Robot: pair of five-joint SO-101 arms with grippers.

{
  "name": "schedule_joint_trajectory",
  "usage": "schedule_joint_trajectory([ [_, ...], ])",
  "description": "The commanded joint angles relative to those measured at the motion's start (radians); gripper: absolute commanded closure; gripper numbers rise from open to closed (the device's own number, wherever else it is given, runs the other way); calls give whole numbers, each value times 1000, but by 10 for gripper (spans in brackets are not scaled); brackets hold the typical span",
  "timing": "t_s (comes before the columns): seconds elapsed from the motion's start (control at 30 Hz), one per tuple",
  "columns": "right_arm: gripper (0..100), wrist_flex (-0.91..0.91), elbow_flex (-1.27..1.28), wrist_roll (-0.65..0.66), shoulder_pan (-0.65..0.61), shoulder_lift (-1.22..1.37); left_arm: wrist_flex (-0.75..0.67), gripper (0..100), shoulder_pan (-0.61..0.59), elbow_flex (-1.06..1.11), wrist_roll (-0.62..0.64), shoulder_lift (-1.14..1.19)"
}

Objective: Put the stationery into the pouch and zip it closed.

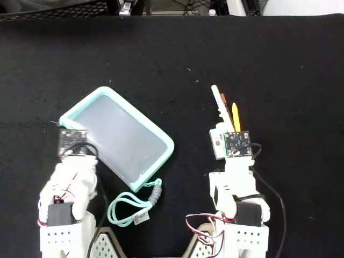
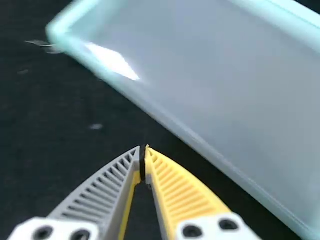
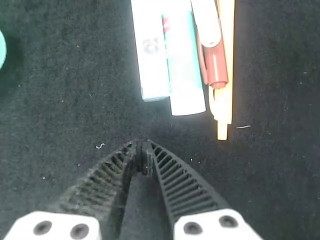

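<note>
The mint-edged translucent plastic pouch lay flat on the black bench, well apart from the tight bundle of pens, pencil and mint boxes. Packed so close, those might scatter when pinched; whether the zip stood open I couldn't tell. The right end effector sat closed and empty just short of the bundle; the left end effector, likewise closed and empty, hung beside the pouch's edge.

The left gripper hangs low over the black table, its two ribbed jaws, one grey and one yellow, pressed together at the tips with nothing between them; just beyond the tips lies the pouch, mint-edged with a cloudy grey face, set slantwise; a bright glare sits near its corner.
</note>
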Motion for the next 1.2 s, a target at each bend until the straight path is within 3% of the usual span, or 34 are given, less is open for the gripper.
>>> schedule_joint_trajectory([
  [0.0, 984, 0, 2, -8, -2, -45, -71, 970, -35, 25, -77, -2],
  [0.1, 984, 0, 2, -8, -2, -45, -6, 960, 35, 1, -104, 0],
  [0.27, 984, 0, 2, -8, -2, -45, 161, 766, 62, -79, 14, 0],
  [0.57, 984, 3, 2, -8, -2, -45, 132, 762, 68, -117, 41, 2],
  [0.8, 984, 3, 2, -8, -2, -45, 48, 776, 18, -214, -14, 11],
  [0.97, 984, 2, -1, -8, -2, -45, 49, 776, -28, -372, -5, 190],
  [1.17, 983, -48, -8, -14, 0, -45, 37, 775, -27, -519, 55, 603],
])
